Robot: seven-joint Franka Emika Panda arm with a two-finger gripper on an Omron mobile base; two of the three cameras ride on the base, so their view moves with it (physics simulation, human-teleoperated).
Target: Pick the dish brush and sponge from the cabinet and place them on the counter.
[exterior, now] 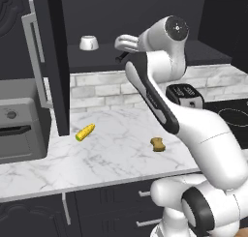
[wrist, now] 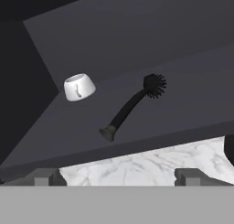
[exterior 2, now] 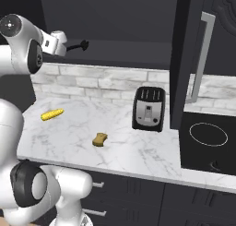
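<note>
The black dish brush (wrist: 130,108) lies on the shelf of the open dark cabinet (wrist: 183,81), bristle head away from me; its handle end (exterior: 120,58) and head (exterior 2: 79,46) show beside my hand. My gripper (wrist: 118,177) is open and empty, just short of the handle. From the base views the gripper (exterior: 119,42) (exterior 2: 62,43) hovers at the shelf's front edge. The yellow-tan sponge (exterior: 158,144) (exterior 2: 99,139) rests on the white marble counter (exterior: 116,158) (exterior 2: 69,133).
An upside-down white cup (exterior: 89,42) (wrist: 78,87) stands on the shelf left of the brush. A corn cob (exterior: 85,132) (exterior 2: 51,114) and a black toaster (exterior: 184,96) (exterior 2: 149,108) are on the counter. Open cabinet doors (exterior: 53,62) (exterior 2: 184,59) flank the arm. A cooktop (exterior 2: 207,137) lies right.
</note>
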